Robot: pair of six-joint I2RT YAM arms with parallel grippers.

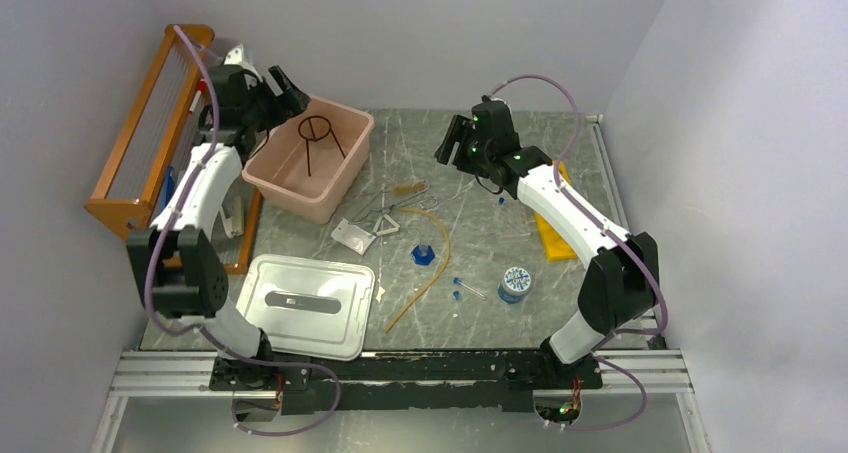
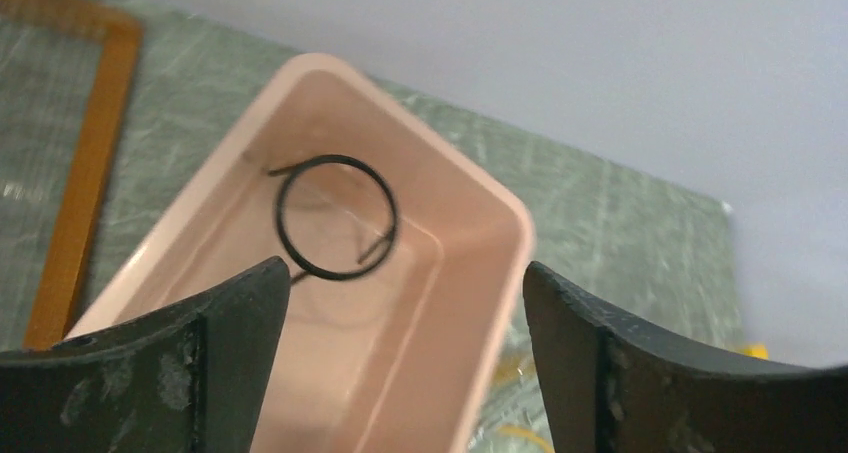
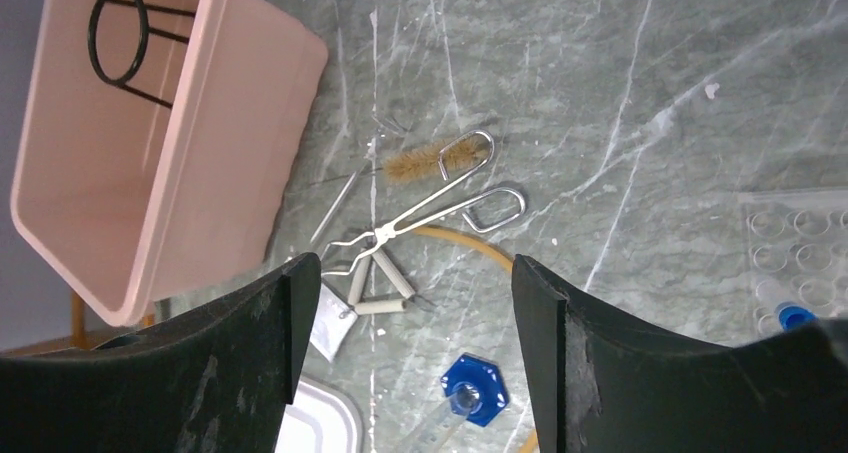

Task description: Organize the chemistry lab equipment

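While in tub [image 1: 352, 163], tripod ring [image 1: 310, 151] upright.

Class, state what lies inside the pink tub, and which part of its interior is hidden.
Inside the pink tub only the black wire tripod ring shows. In the left wrist view, fingers of the left claw cover the tub's near end.

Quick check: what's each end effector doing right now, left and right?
Left end effector: open, empty; the black wire tripod ring sits in the pink tub.
Right end effector: open, holding nothing.
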